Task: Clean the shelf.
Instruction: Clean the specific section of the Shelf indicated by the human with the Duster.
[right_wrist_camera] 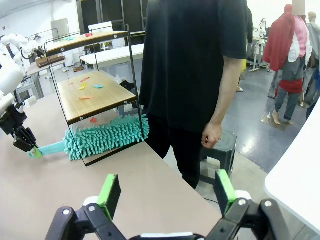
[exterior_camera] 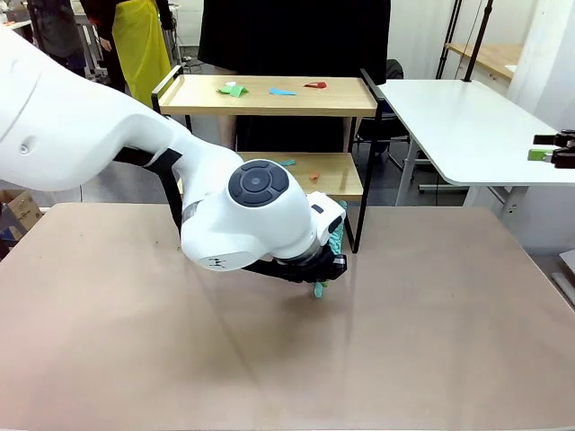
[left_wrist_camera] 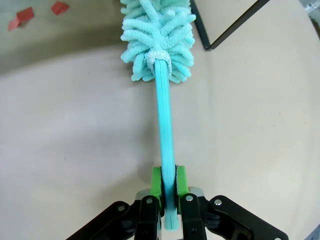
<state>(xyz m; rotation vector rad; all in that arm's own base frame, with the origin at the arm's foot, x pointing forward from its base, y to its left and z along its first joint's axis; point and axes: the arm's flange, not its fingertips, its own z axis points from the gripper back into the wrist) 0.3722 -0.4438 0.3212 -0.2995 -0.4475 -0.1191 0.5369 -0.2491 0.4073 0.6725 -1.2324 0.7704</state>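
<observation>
Two tiers: shelf (exterior_camera: 198,97) at desk's far edge, paper scraps (exterior_camera: 235,89) on both boards.
Left jaws: pinching duster (left_wrist_camera: 159,35) handle.
Right jaws: spread, idle.
Advice: raise head onto lower board, sweep scraps off.

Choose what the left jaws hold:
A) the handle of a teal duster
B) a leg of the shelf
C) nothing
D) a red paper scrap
A: in the left wrist view the left jaws are shut on the thin handle of the duster, whose fluffy head points toward the shelf.
</observation>
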